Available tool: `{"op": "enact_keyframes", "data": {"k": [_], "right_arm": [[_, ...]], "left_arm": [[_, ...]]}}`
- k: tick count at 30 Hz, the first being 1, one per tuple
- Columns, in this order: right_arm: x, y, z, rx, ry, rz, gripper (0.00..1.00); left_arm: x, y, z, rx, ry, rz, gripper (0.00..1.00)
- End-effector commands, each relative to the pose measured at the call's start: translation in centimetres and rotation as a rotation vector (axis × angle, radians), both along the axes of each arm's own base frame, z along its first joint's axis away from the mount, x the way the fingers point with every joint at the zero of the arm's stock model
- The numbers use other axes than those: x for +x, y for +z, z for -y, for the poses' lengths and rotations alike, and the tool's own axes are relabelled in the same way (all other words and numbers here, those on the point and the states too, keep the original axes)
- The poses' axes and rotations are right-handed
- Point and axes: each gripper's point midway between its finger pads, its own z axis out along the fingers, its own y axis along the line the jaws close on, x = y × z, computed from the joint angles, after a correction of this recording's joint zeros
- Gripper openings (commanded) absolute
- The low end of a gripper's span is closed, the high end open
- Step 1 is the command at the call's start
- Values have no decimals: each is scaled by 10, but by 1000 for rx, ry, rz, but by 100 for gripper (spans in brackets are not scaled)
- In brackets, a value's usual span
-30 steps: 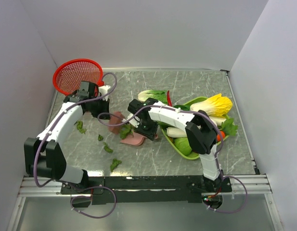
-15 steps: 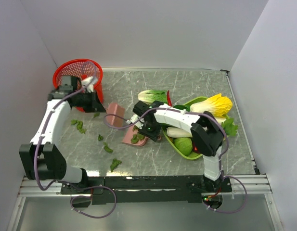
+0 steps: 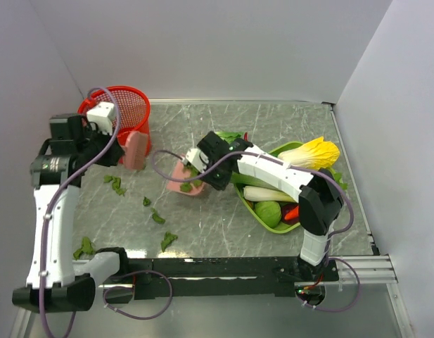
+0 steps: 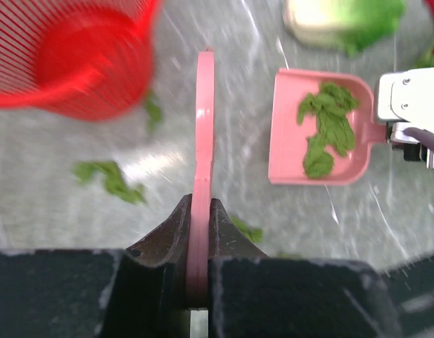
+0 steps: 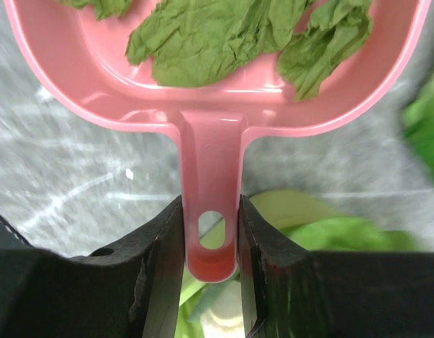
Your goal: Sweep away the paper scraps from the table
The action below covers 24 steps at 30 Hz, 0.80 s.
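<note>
Marble table [image 3: 273, 120] has paper scraps [image 3: 157, 217] loose left of the pink dustpan [image 4: 283, 151], more inside it. Right pincer [image 5: 210, 211] clamps its handle. Left pincer [image 4: 200, 211] clamps a flat pink paddle [image 4: 204, 127] left of it.

1. Left wrist view: the red basket [image 4: 69, 56] is blurred and cropped at the top-left; a pale cabbage [image 4: 343, 20] is cut off at the top.
2. Right wrist view: the pink dustpan [image 5: 209, 105] and its paper scraps [image 5: 202, 42] run off the top edge; greens [image 5: 343, 243] beneath are too blurred to name.
3. From above, the right arm [image 3: 273, 169] hides part of the lime green tray [image 3: 278, 148].
</note>
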Motion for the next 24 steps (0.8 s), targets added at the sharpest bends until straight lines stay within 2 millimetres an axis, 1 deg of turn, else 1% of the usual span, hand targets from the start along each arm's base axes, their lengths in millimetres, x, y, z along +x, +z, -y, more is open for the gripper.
{"op": "enact_keyframes", "data": {"k": [1, 2, 3, 4, 5, 6, 7, 8, 9, 10, 11, 12, 13, 14, 15, 16, 17, 18, 19, 20, 21, 22, 23, 24], "right_arm": [[25, 60, -34, 150, -6, 92, 0], [29, 64, -37, 156, -11, 103, 0], [37, 81, -45, 191, -17, 137, 0], [42, 83, -49, 195, -26, 144, 0], [51, 102, -56, 231, -35, 181, 0], [55, 106, -59, 235, -47, 185, 0], [58, 112, -64, 245, -50, 192, 0], [70, 125, -74, 267, -60, 223, 0], [74, 127, -75, 264, -74, 221, 0], [81, 123, -82, 261, -79, 220, 0], [92, 145, -89, 310, -90, 264, 0], [101, 152, -92, 324, -111, 293, 0], [110, 151, -97, 329, -124, 310, 0], [119, 168, -101, 368, -135, 353, 0], [127, 174, -103, 375, -152, 395, 0], [137, 178, -111, 402, -153, 430, 0], [143, 188, -114, 422, -158, 465, 0], [149, 191, -118, 428, -152, 496, 0], [161, 198, -124, 446, -166, 542, 0], [167, 200, -126, 446, -174, 564, 0], [172, 200, -129, 449, -174, 579, 0], [180, 190, -132, 430, -187, 593, 0], [187, 201, -136, 459, -194, 631, 0], [191, 203, -138, 467, -196, 652, 0]], "left_arm": [[8, 71, -24, 95, 95, 245, 1], [10, 88, -29, 106, 119, 295, 1], [10, 97, -40, 127, 174, 322, 1], [6, 109, -45, 138, 208, 369, 1], [9, 124, -53, 149, 250, 433, 1], [8, 129, -68, 185, 324, 456, 1], [8, 130, -71, 196, 334, 470, 1], [9, 130, -78, 234, 357, 476, 1], [10, 133, -85, 258, 390, 490, 1], [12, 131, -90, 273, 409, 487, 1], [13, 133, -93, 279, 429, 495, 1], [14, 139, -100, 290, 467, 519, 1], [14, 142, -102, 291, 479, 527, 1], [14, 144, -107, 301, 499, 531, 1], [14, 146, -111, 306, 519, 539, 1], [13, 144, -117, 320, 545, 532, 1], [12, 143, -121, 326, 561, 526, 1], [10, 142, -122, 326, 567, 526, 1], [11, 138, -120, 319, 554, 517, 1], [9, 137, -121, 309, 558, 515, 1], [7, 136, -120, 304, 555, 514, 1], [6, 133, -119, 297, 556, 505, 1], [5, 131, -121, 291, 562, 498, 1], [3, 131, -121, 289, 568, 501, 1]]}}
